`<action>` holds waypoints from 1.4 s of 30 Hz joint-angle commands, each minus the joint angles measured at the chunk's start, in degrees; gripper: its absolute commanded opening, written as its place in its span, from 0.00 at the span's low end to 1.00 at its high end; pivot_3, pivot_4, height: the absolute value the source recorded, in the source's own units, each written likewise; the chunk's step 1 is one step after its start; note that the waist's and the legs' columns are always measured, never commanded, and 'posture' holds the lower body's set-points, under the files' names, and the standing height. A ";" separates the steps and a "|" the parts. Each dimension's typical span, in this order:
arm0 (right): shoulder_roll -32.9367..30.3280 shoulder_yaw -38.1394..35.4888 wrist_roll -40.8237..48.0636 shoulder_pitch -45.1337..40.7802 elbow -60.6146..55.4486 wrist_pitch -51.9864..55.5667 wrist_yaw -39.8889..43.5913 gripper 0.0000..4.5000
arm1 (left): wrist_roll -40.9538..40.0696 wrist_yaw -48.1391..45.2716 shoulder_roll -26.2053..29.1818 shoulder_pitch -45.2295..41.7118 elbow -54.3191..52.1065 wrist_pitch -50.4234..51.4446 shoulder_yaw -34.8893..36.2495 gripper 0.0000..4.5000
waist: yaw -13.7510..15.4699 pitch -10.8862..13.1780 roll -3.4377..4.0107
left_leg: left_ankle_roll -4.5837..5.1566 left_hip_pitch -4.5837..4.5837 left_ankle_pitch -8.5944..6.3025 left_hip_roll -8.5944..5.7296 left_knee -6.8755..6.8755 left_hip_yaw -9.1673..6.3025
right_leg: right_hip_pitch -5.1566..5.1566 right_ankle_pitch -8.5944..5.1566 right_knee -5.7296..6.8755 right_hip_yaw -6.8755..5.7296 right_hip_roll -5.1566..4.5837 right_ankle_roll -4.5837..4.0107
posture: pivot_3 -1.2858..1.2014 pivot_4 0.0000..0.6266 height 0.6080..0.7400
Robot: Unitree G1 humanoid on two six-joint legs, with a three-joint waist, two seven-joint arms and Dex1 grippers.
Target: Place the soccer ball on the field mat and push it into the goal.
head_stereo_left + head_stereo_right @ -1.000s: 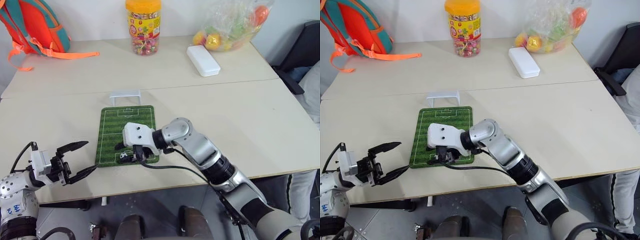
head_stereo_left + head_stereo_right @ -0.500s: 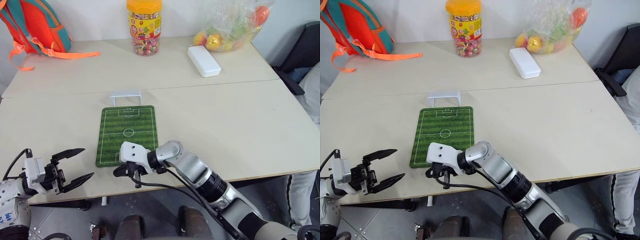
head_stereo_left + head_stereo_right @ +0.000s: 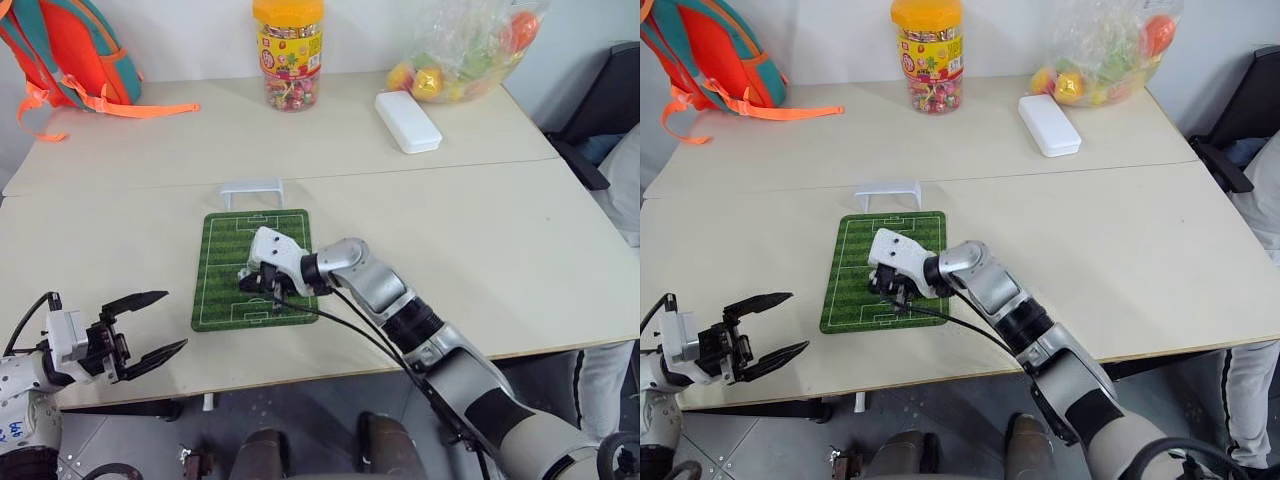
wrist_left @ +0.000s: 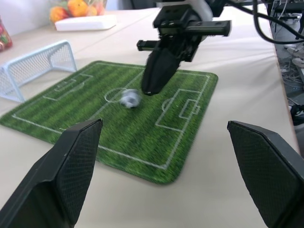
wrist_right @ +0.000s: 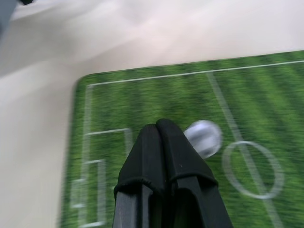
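Change noted: half a second ago the right tool [image 4: 153,85] hung off the mat's near edge; it now stands over the mat [image 3: 215,290], fingers pressed together, holding nothing. A second ago the ball lay at the mat's near end, under that tool. The ball [image 4: 129,99] now lies loose near the centre circle, just beside the tool tip on the goal side, and shows blurred, so it is probably rolling.

Judgement: placing is done; the push is in progress. The goal [image 3: 250,190] stands at the mat's far end, well apart from the ball, so further pushing is likely needed.

The left tool [image 3: 140,325] hovers near the worktop's [image 3: 480,230] front edge, jaws wide apart, empty.

Count: one ball, one mat, one goal, two tools. Also one backpack [image 3: 60,50], one candy jar [image 3: 288,55], one white box [image 3: 406,121], one bag of fruit [image 3: 465,45].
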 commanded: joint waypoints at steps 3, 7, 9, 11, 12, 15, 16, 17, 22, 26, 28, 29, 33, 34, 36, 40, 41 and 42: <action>0.91 -4.66 -0.57 -4.84 7.65 -5.55 -3.41 0.01 | 0.34 0.59 0.36 -1.49 0.94 -0.57 0.01 1.00 | -0.12 0.01 0.01 | 0.00 0.01 0.00 0.00 0.00 0.02 | 0.00 0.00 0.00 0.00 0.00 0.00 | 0.52 0.24 1.00; 0.46 -8.67 1.09 -7.31 8.00 -6.51 -3.72 0.01 | 1.31 1.53 0.48 -2.92 2.30 -0.53 -0.31 1.00 | -0.16 0.01 0.01 | 0.00 0.00 0.00 0.00 0.00 0.03 | -0.02 0.00 0.00 0.01 0.00 0.00 | 0.52 0.24 1.00; -0.46 -10.35 2.39 -7.28 5.38 -6.22 -2.28 0.01 | 1.69 2.31 0.73 -3.39 2.95 -0.27 -0.31 1.00 | -0.20 0.01 0.01 | 0.00 0.00 0.00 0.01 0.00 0.03 | -0.02 0.00 0.00 0.00 0.00 0.00 | 0.52 0.24 1.00; -1.48 -11.65 3.42 -7.06 3.37 -5.73 -0.96 0.01 | 2.18 3.17 1.02 -3.89 3.68 -0.58 -0.25 1.00 | -0.21 0.01 0.01 | 0.00 0.00 0.00 0.01 -0.01 0.03 | -0.02 0.00 -0.01 0.00 0.00 0.00 | 0.52 0.24 1.00; -1.80 -12.00 3.69 -7.00 2.94 -5.66 -0.58 0.01 | 2.41 3.46 1.15 -4.15 4.03 -0.75 -0.26 1.00 | -0.20 0.01 0.01 | 0.00 0.00 0.00 0.01 -0.02 0.03 | -0.02 0.00 0.00 0.00 0.00 0.00 | 0.52 0.24 1.00; -4.18 -12.81 4.03 -5.85 1.51 -6.41 1.29 0.01 | 2.77 4.09 1.63 -5.30 5.34 -1.12 -0.04 1.00 | -0.17 0.01 0.01 | 0.00 0.00 0.00 0.01 -0.01 0.04 | -0.02 0.00 -0.01 -0.01 0.00 0.00 | 0.52 0.24 1.00; -4.73 -12.90 3.94 -5.64 1.49 -6.68 1.41 0.01 | 2.74 4.11 1.68 -5.60 5.56 -1.20 -0.06 1.00 | -0.17 0.01 0.01 | 0.00 0.00 0.00 0.01 0.00 0.05 | -0.02 0.00 -0.01 0.00 0.00 0.00 | 0.52 0.24 1.00; -5.29 -13.03 3.83 -5.42 1.40 -6.94 1.27 0.01 | 2.85 4.45 1.73 -5.85 5.70 -1.17 -0.04 1.00 | -0.14 0.00 0.01 | 0.00 0.00 0.00 0.01 0.00 0.05 | -0.02 0.00 0.00 0.00 0.00 0.00 | 0.52 0.24 1.00; -9.63 -14.25 5.25 -3.42 -2.35 -5.86 3.80 0.01 | 2.76 8.60 2.47 -6.68 5.79 2.24 0.68 1.00 | -0.13 0.01 0.01 | 0.00 0.00 0.00 0.01 0.00 0.06 | -0.02 0.00 -0.01 0.00 0.00 0.00 | 0.52 0.24 1.00; -14.48 -15.65 6.94 -0.34 -5.13 -7.41 7.75 0.01 | 2.19 12.60 3.32 -5.66 4.82 6.51 1.98 1.00 | -0.04 0.01 0.00 | 0.00 0.00 0.00 0.01 0.00 0.06 | -0.02 0.00 -0.01 0.00 0.00 0.00 | 0.52 0.24 1.00; -17.30 -16.42 7.93 2.03 -6.29 -9.14 10.34 0.01 | 3.32 16.96 3.90 -4.59 4.38 8.67 3.08 1.00 | 0.02 0.01 0.00 | 0.00 0.00 0.00 0.01 -0.01 0.06 | -0.02 0.00 -0.01 0.00 0.00 0.00 | 0.52 0.24 1.00; -19.44 -17.00 9.09 4.17 -6.83 -10.37 13.28 0.04 | 4.22 19.35 4.41 -3.65 4.46 9.89 3.62 1.00 | 0.06 0.01 0.00 | 0.01 0.00 0.00 0.01 -0.02 0.06 | -0.02 0.00 -0.01 0.00 -0.01 0.00 | 0.52 0.24 1.00; -26.19 -19.63 11.18 10.66 -1.58 -21.30 22.75 0.29 | 4.23 21.25 4.94 -0.54 5.26 8.71 6.53 1.00 | 0.23 0.03 -0.05 | 0.04 0.00 -0.04 0.00 -0.04 0.11 | 0.00 0.00 -0.10 0.00 -0.01 0.00 | 0.52 0.24 1.00; -26.91 -20.24 11.88 11.02 -0.16 -22.98 24.43 0.37 | 3.22 20.97 4.72 0.11 4.40 9.43 7.03 1.00 | 0.23 0.05 -0.05 | 0.05 0.00 -0.04 0.00 -0.04 0.13 | 0.00 0.00 -0.12 0.00 -0.01 0.00 | 0.52 0.24 1.00; -28.56 -21.23 12.29 11.35 3.43 -26.24 27.44 0.52 | 2.89 20.78 4.80 1.56 4.45 9.21 8.33 1.00 | 0.14 0.07 -0.01 | 0.05 0.01 -0.04 0.01 -0.02 0.19 | 0.00 0.00 -0.12 0.02 -0.01 0.00 | 0.52 0.24 1.00; -30.88 -23.50 12.55 10.55 10.40 -30.57 30.72 0.83 | 2.61 20.84 5.48 3.39 5.30 8.86 11.16 1.00 | -0.02 0.07 -0.02 | 0.04 0.13 -0.04 0.06 0.01 0.31 | 0.00 0.02 -0.07 0.08 -0.01 -0.03 | 0.52 0.24 1.00; -31.21 -24.42 12.51 9.84 12.65 -31.82 30.37 0.90 | 2.39 20.89 5.90 3.57 5.84 9.02 12.06 1.00 | 0.01 0.07 -0.02 | 0.04 0.13 -0.04 0.06 0.00 0.32 | 0.00 0.02 -0.07 0.08 -0.01 -0.03 | 0.52 0.24 1.00; -31.49 -25.26 12.40 9.12 14.83 -32.77 30.03 0.98 | 2.30 20.85 6.33 3.73 6.43 9.09 12.86 1.00 | 0.05 0.07 -0.02 | 0.04 0.13 -0.04 0.07 0.01 0.32 | 0.00 0.02 -0.08 0.08 -0.01 -0.03 | 0.52 0.24 1.00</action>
